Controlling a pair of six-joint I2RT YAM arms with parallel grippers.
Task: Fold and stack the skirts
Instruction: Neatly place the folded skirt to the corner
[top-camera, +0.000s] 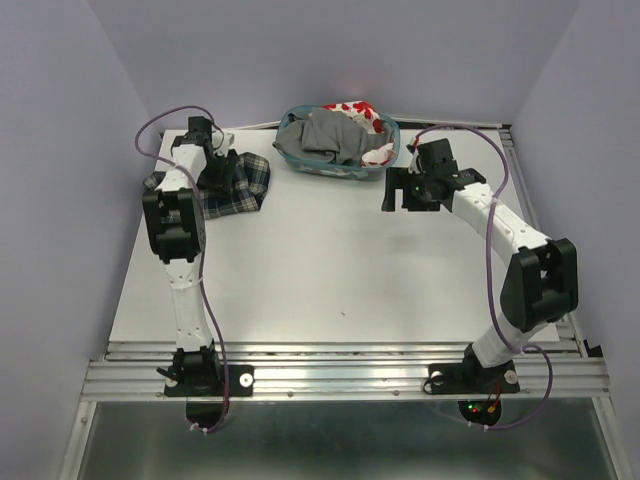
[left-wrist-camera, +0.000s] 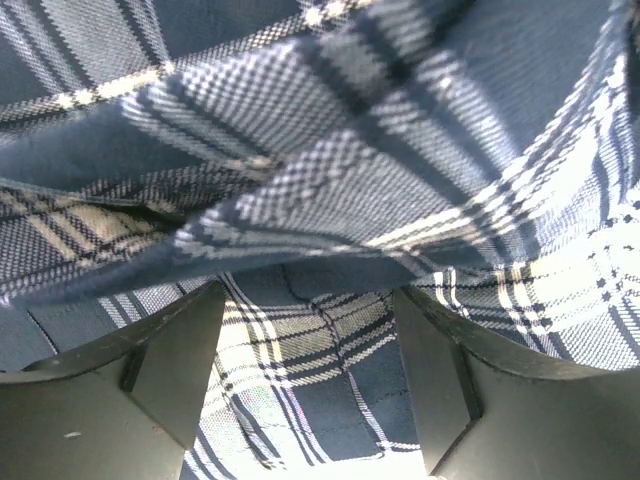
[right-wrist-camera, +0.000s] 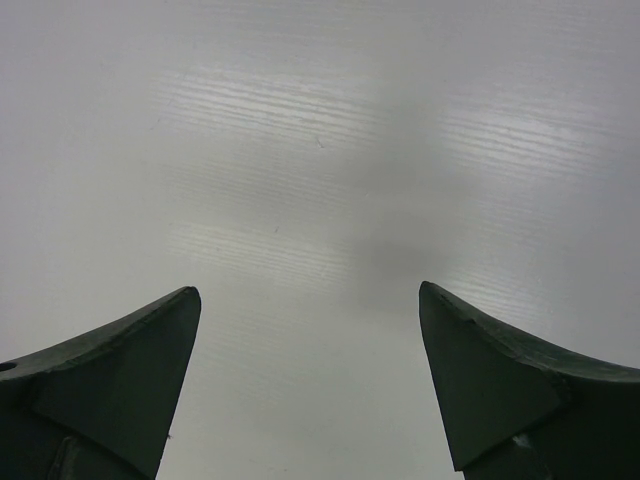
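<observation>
- Skirts, top external view: plaid skirt (top-camera: 245, 185) lies rumpled on the table (top-camera: 330, 270) at its far left. The grey skirt (top-camera: 330, 135) and the red-printed white skirt (top-camera: 355, 108) sit bunched together in the teal basket (top-camera: 393, 140) at the middle of the far edge.
- Same view: left gripper (top-camera: 213, 152) is down over the plaid skirt's middle. The right gripper (top-camera: 397, 195) hangs above the table, near the basket's right end.
- Left wrist view: left gripper (left-wrist-camera: 308, 295) has its jaws wide apart with nothing pinched. The plaid skirt (left-wrist-camera: 330, 150), in folds, fills the view beyond and between the fingers (left-wrist-camera: 170, 370).
- Right wrist view: right gripper (right-wrist-camera: 305, 290) has its jaws wide apart and holds nothing. White table (right-wrist-camera: 300, 130) lies beneath.
</observation>
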